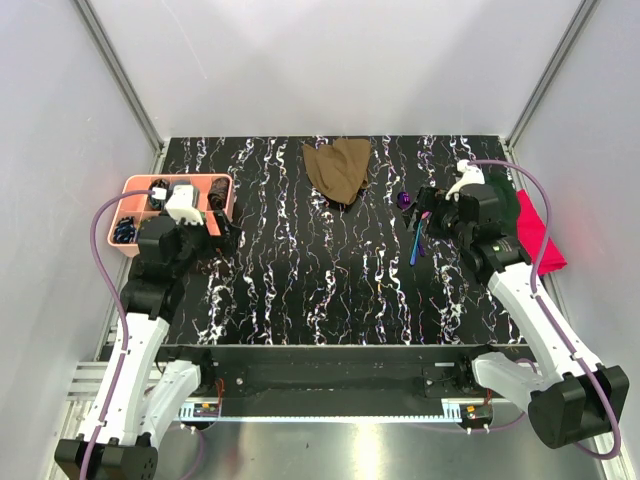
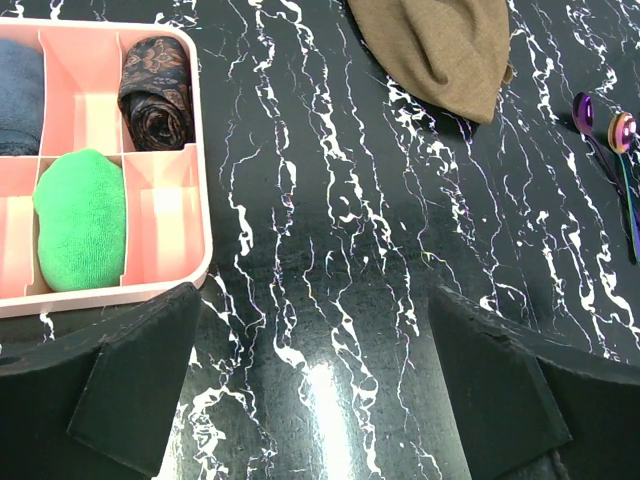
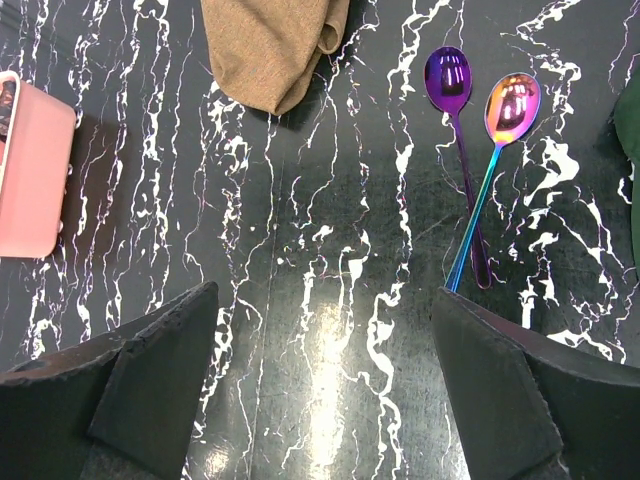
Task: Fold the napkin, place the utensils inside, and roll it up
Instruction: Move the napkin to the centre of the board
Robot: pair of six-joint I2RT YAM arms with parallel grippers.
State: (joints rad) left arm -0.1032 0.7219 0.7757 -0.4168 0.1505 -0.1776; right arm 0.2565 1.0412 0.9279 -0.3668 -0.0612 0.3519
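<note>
The olive-brown napkin (image 1: 338, 170) lies crumpled at the far middle of the black marbled table; it also shows in the left wrist view (image 2: 440, 48) and the right wrist view (image 3: 270, 45). Two iridescent utensils lie crossed to its right: a purple spoon (image 3: 458, 130) and a pinkish-bowled spoon (image 3: 497, 150), seen from above as slim cutlery (image 1: 417, 240). My right gripper (image 3: 320, 370) hovers open near them, holding nothing. Near the table's left side my left gripper (image 2: 315, 380) is open and empty, beside the pink tray.
A pink compartment tray (image 2: 170, 215) at the left holds a green cloth (image 2: 80, 218), a patterned roll (image 2: 155, 92) and blue fabric. A red cloth (image 1: 538, 235) and a dark green item (image 3: 630, 120) lie at the right edge. Purple cables loop off both arms.
</note>
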